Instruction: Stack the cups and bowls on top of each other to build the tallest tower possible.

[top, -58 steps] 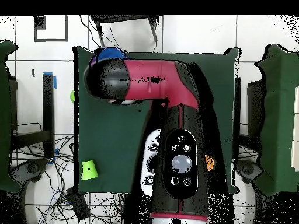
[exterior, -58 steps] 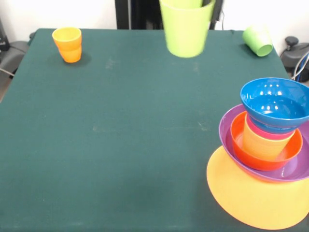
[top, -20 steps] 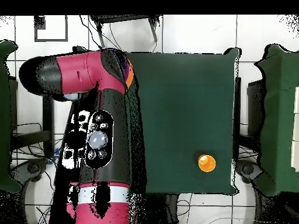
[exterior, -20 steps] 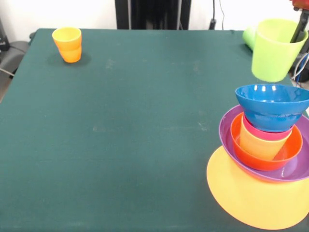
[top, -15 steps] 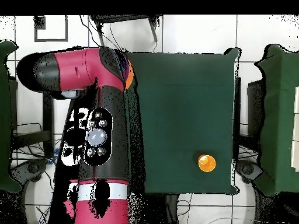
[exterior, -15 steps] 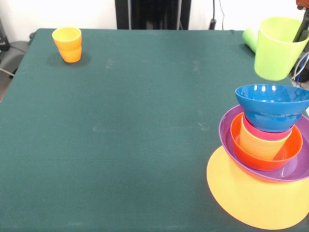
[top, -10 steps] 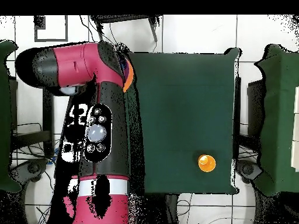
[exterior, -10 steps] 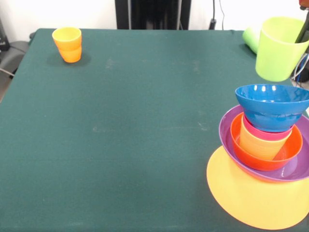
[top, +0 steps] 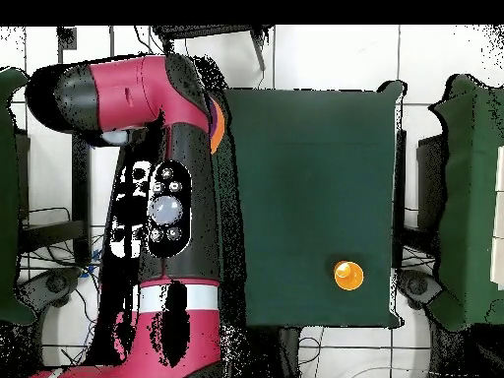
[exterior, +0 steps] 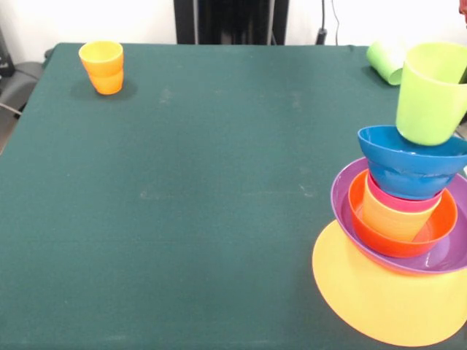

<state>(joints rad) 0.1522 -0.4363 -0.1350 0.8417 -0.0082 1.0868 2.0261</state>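
- The tower point(exterior: 400, 219) stands at the table's point(exterior: 219, 189) 4 o'clock edge in the front view, widest pieces lowest: an upturned orange-yellow bowl point(exterior: 379, 292) as the base, then the shallow purple bowl point(exterior: 346, 200), the red-orange bowl point(exterior: 372, 233), an orange cup point(exterior: 398, 219) with a pink-red cup rim point(exterior: 387, 197) above it, and the blue bowl point(exterior: 408, 164) on top — an order that makes sense for a steady base.
- A lime green cup point(exterior: 430, 91) sits at the blue bowl's 1 o'clock rim, mouth up and slightly tilted, its base overlapping the rim; whether it touches cannot be told.
- My reading is that it is being brought in as the next tier — narrow pieces go highest.
- The gripper is barely seen: only a dark sliver at the cup's right edge, so its opening cannot be told.
- The cup looks off-centre toward the bowl's far right, so it could tip the bowl if let go there.
- Still loose: another orange cup point(exterior: 102, 67) at 10 o'clock and a pale green cup point(exterior: 383, 60) lying on its side at 1 o'clock.
- Overhead, the red arm point(top: 162, 197) covers the tower; only purple and orange slivers show.
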